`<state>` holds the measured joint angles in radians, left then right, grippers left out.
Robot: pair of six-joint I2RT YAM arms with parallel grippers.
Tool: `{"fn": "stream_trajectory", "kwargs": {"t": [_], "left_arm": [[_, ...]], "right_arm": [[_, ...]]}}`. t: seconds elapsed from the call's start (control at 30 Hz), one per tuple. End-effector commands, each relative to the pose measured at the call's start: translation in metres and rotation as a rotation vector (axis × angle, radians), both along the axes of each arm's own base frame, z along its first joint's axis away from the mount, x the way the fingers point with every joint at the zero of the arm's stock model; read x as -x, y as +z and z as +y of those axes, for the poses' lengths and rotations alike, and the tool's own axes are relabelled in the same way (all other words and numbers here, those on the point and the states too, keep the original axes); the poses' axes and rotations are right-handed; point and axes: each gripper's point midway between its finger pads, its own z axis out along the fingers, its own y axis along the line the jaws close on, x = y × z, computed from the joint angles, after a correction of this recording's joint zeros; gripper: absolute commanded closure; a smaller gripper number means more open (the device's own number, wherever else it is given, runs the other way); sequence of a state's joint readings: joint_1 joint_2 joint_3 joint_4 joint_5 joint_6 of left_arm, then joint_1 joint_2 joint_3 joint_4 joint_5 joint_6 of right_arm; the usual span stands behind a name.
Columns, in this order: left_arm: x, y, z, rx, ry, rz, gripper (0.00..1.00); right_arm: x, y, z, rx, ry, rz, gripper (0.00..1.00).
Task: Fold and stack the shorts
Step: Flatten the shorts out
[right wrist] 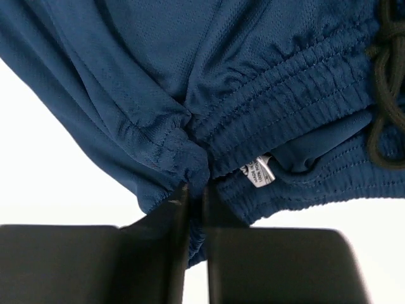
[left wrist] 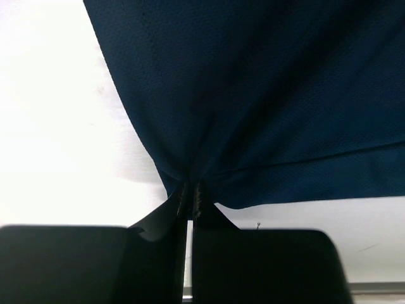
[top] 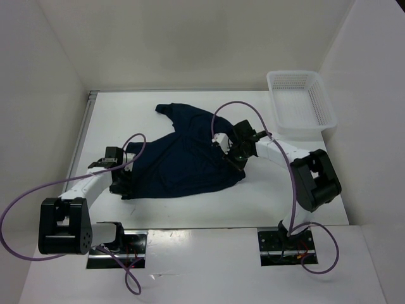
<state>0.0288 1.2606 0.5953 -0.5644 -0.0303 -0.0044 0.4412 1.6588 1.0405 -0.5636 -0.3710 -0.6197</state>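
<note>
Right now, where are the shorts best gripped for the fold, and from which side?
The elastic waistband of the shorts, pinched edge-on from the right, beside the tag: its thick gathered ridge gives closed fingers purchase. The right gripper is shut there; the left gripper is shut on the thin opposite edge.

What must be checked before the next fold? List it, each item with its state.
1. Left claw shut on the shorts: ok.
2. Right claw shut on the waistband: ok.
3. Drawstring away from the right claw: ok, it lies off to one side.
4. Shorts lying flat: not ok, bunched, one leg trailing toward the far side.
5. Basket apart from the shorts: ok.
6. Both layers caught in each grip: cannot tell.
</note>
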Motion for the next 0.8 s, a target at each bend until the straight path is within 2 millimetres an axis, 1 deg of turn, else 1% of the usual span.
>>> {"fn": "stream_trajectory", "kwargs": {"t": [0.0,0.03,0.07,0.1,0.13,0.17,0.2,0.23,0.27,0.3,0.33,0.37,0.4,0.43,0.47,0.5,0.53,0.6,0.63,0.67,0.7,0.73,0.77], "left_arm": [[-0.035,0.007,0.004,-0.002,0.009,-0.123,1.0],[-0.044,0.011,0.004,-0.003,0.009,-0.149,1.0],[-0.055,0.016,0.012,-0.025,0.03,-0.178,1.0],[-0.075,0.026,0.018,-0.038,0.048,-0.243,1.0],[-0.105,0.051,0.025,-0.052,0.062,-0.331,1.0],[-0.123,0.062,0.033,-0.073,0.08,-0.366,1.0],[-0.145,0.082,0.043,-0.089,0.104,-0.438,1.0],[-0.163,0.1,0.05,-0.103,0.119,-0.49,1.0],[-0.179,0.112,0.054,-0.113,0.126,-0.515,1.0],[-0.209,0.16,0.066,-0.137,0.152,-0.635,1.0],[-0.223,0.179,0.074,-0.144,0.167,-0.682,1.0],[-0.231,0.202,0.077,-0.158,0.176,-0.733,1.0],[-0.237,0.221,0.084,-0.175,0.195,-0.775,1.0],[-0.242,0.249,0.085,-0.179,0.198,-0.836,1.0],[-0.24,0.258,0.085,-0.179,0.198,-0.85,1.0],[-0.235,0.262,0.084,-0.18,0.199,-0.853,1.0],[-0.223,0.259,0.082,-0.179,0.198,-0.842,1.0],[-0.199,0.235,0.075,-0.177,0.189,-0.768,1.0],[-0.186,0.231,0.063,-0.167,0.165,-0.763,1.0],[-0.164,0.188,0.059,-0.17,0.158,-0.664,1.0],[-0.15,0.182,0.046,-0.158,0.125,-0.654,1.0],[-0.135,0.165,0.038,-0.152,0.103,-0.596,1.0],[-0.124,0.152,0.032,-0.146,0.083,-0.557,1.0]], "right_arm": [[-0.023,0.014,0.02,-0.061,-0.014,-0.058,1.0],[-0.039,0.03,0.028,-0.087,-0.013,-0.109,1.0],[-0.05,0.037,0.031,-0.093,-0.028,-0.139,1.0],[-0.063,0.042,0.032,-0.081,-0.04,-0.165,1.0],[-0.09,0.072,0.042,-0.108,-0.05,-0.256,1.0],[-0.108,0.089,0.046,-0.116,-0.063,-0.313,1.0],[-0.128,0.096,0.044,-0.078,-0.077,-0.365,1.0],[-0.16,0.144,0.054,-0.117,-0.101,-0.488,1.0],[-0.175,0.166,0.057,-0.122,-0.108,-0.549,1.0],[-0.193,0.187,0.052,-0.133,-0.137,-0.601,1.0],[-0.217,0.228,0.043,-0.156,-0.18,-0.682,1.0],[-0.227,0.249,0.039,-0.174,-0.197,-0.727,1.0],[-0.231,0.268,0.032,-0.185,-0.212,-0.76,1.0],[-0.236,0.296,0.026,-0.203,-0.233,-0.818,1.0],[-0.232,0.303,0.017,-0.198,-0.245,-0.82,1.0],[-0.226,0.302,0.013,-0.173,-0.223,-0.821,1.0],[-0.21,0.313,0.011,-0.164,-0.165,-0.844,1.0],[-0.185,0.289,0.007,-0.133,-0.116,-0.77,1.0],[-0.165,0.263,0.0,-0.092,-0.072,-0.72,1.0],[-0.153,0.246,-0.005,-0.062,-0.048,-0.689,1.0],[-0.132,0.201,-0.007,-0.017,-0.008,-0.594,1.0],[-0.115,0.197,-0.01,-0.006,0.016,-0.585,1.0],[-0.104,0.182,-0.015,0.022,0.05,-0.564,1.0]]}}
